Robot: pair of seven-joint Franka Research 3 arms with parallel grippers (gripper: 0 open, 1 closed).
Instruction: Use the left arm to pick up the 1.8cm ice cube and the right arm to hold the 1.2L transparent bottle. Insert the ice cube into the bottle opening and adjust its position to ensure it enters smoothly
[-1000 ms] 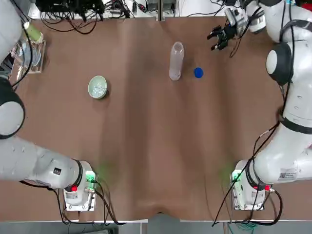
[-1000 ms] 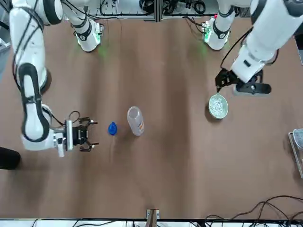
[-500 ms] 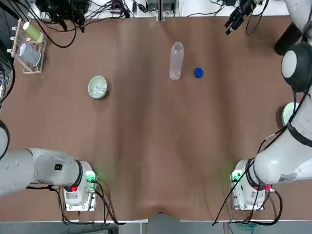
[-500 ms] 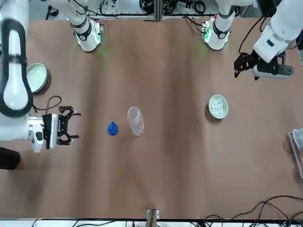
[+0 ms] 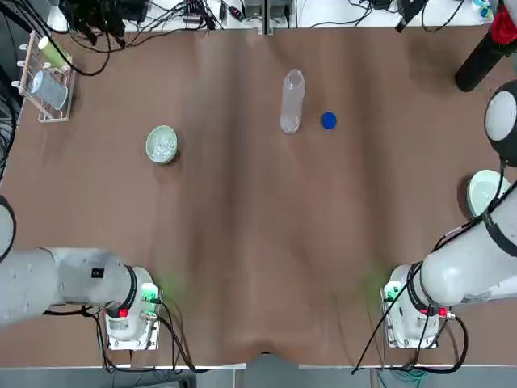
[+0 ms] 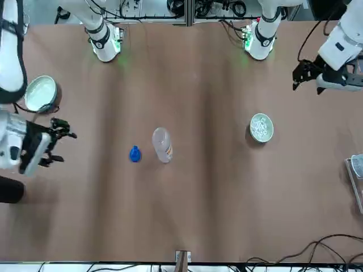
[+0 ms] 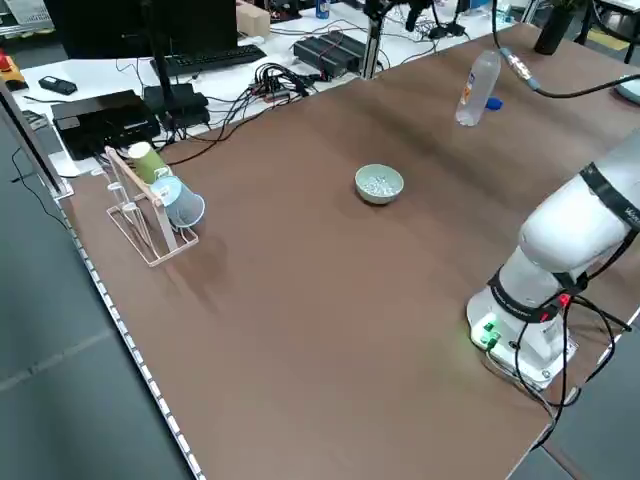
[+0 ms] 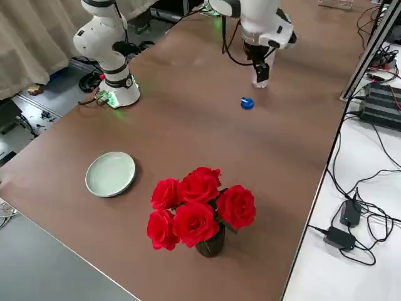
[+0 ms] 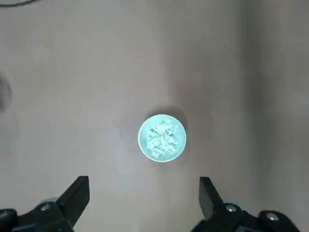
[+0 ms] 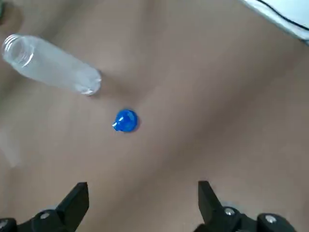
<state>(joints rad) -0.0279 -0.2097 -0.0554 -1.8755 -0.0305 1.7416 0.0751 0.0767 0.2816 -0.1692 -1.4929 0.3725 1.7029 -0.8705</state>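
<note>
1. Left gripper (image 9: 143,195): fingers spread wide, nothing between them. It hangs high over the table; in the front view it sits above that picture's right edge (image 6: 309,71), near the left arm's base side.
2. Straight below it in the left wrist view: pale green bowl (image 9: 162,137) with small clear ice pieces inside. No single cube can be told apart.
3. Right gripper (image 10: 143,193): fingers also spread wide, empty. In the front view it is at that picture's far left (image 6: 57,141), raised and well off to the side of the bottle.
4. Bottle (image 5: 292,100): clear, standing upright on the brown table (image 5: 258,242), far-centre in the top view, uncapped. Neither gripper touches it.
5. Bottle opening (image 10: 11,50): small round rim at the neck, facing up, nothing in it as far as the views show.
6. Blue cap (image 5: 328,120): lies on the table just beside the bottle, on the right arm's side, apart from it.
7. Bowl is well apart from the bottle, on the left arm's side (image 5: 161,145).
8. Periphery: cup rack (image 5: 46,77) at the far left corner; a pale green plate (image 8: 111,174) and a vase of red roses (image 8: 200,210) at the right side.
</note>
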